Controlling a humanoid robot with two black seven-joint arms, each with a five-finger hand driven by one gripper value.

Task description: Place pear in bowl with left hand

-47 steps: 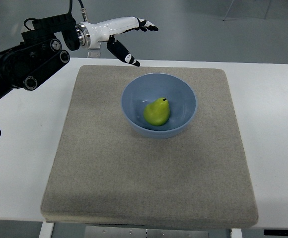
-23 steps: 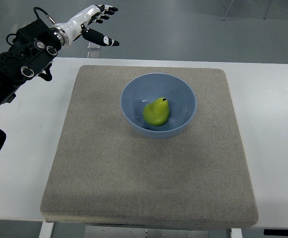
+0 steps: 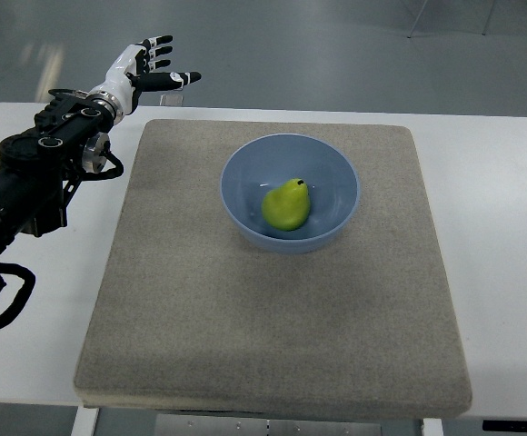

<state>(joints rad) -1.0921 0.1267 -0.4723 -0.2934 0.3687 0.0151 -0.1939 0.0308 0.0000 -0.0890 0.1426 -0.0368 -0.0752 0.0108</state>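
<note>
A green pear [image 3: 287, 205] lies inside the blue bowl [image 3: 242, 170], which stands on the grey mat [image 3: 273, 309] toward its back middle. My left hand [image 3: 151, 65] is white with black fingertips. It is open, fingers spread, and holds nothing. It hangs past the table's back left edge, well left of the bowl. Its black arm [image 3: 36, 177] comes in from the left edge. The right arm is out of view.
The grey mat covers most of the white table [image 3: 500, 227]. Bare table strips run along the left and right sides. Grey floor lies beyond the back edge.
My left hand has drawn back to the left and away from the bowl, and the arm has swung down toward the left. The pear and bowl have not moved.
</note>
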